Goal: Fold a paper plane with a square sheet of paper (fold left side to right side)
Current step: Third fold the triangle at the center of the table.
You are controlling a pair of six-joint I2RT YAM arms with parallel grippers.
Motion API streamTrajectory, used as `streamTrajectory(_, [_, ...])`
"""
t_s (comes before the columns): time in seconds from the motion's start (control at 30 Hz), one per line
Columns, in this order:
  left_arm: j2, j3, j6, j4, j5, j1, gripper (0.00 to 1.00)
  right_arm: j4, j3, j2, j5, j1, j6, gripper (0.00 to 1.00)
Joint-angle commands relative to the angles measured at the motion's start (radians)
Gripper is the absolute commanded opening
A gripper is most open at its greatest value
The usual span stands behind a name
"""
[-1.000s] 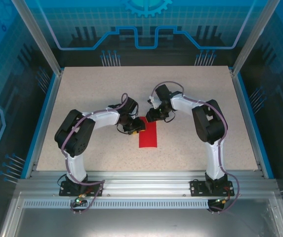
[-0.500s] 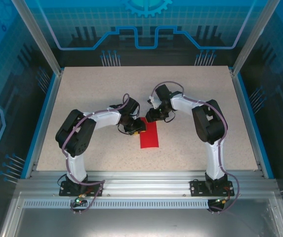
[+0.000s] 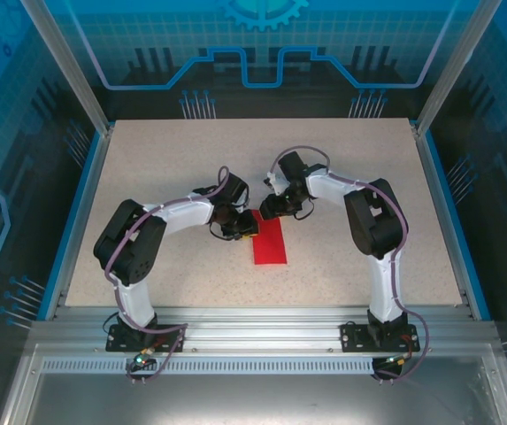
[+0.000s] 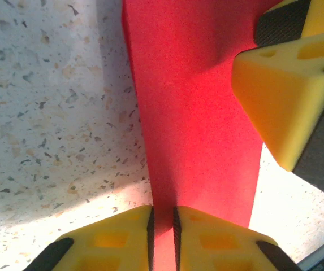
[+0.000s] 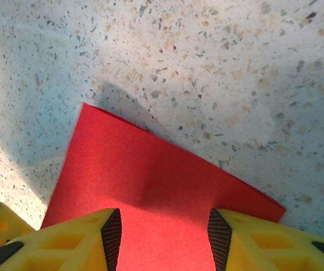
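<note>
Left edge of the square sheet of paper (image 3: 269,244) under left tool (image 3: 247,227) and far end under right tool (image 3: 269,209), jaw gaps too small to read, sheet cut off at both wrist views' bottom edges, left tool's hold unconfirmed.

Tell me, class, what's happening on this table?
Two robot arms are working on a red sheet of paper, now a narrow strip lying flat on the speckled table. The left gripper has its fingers almost together about midway along the strip's left edge; whether they pinch it is unclear. The right gripper stands open over the far end.
</note>
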Motion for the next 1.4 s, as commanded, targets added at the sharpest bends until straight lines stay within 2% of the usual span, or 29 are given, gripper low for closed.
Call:
streamTrajectory(0.0, [-0.028, -0.023, -0.02, -0.014, -0.002, -0.009, 0.16, 0.01, -0.027, -0.032, -0.008, 0.005, -0.008, 0.51])
streamTrajectory(0.3, [-0.022, -0.035, -0.037, -0.002, -0.008, -0.014, 0.07, 0.078, -0.114, -0.169, 0.025, -0.012, -0.029, 0.57])
streamTrajectory(0.43, [-0.026, -0.038, -0.049, 0.004, -0.008, -0.015, 0.06, 0.15, -0.25, -0.33, 0.081, -0.009, -0.065, 0.59])
streamTrajectory(0.53, [-0.033, -0.038, -0.053, 0.004, -0.006, -0.016, 0.06, 0.211, -0.408, -0.508, 0.138, 0.024, -0.098, 0.61])
streamTrajectory(0.67, [-0.036, -0.038, -0.051, 0.0, -0.006, -0.018, 0.06, 0.23, -0.596, -0.703, 0.253, 0.166, -0.127, 0.64])
streamTrajectory(0.8, [-0.036, -0.037, -0.044, -0.011, -0.009, -0.019, 0.06, 0.252, -0.735, -0.793, 0.409, 0.361, -0.115, 0.66])
streamTrajectory(0.9, [-0.036, -0.033, -0.042, -0.015, -0.009, -0.019, 0.06, 0.255, -0.759, -0.786, 0.543, 0.493, -0.13, 0.68])
streamTrajectory(1.07, [-0.036, -0.032, -0.04, -0.017, -0.009, -0.018, 0.06, 0.272, -0.714, -0.686, 0.66, 0.61, -0.202, 0.7])
streamTrajectory(1.2, [-0.036, -0.028, -0.035, -0.024, -0.008, -0.017, 0.06, 0.287, -0.655, -0.584, 0.729, 0.671, -0.285, 0.71])
streamTrajectory(1.37, [-0.03, -0.018, -0.028, -0.034, -0.005, -0.019, 0.06, 0.309, -0.604, -0.5, 0.771, 0.691, -0.349, 0.72])
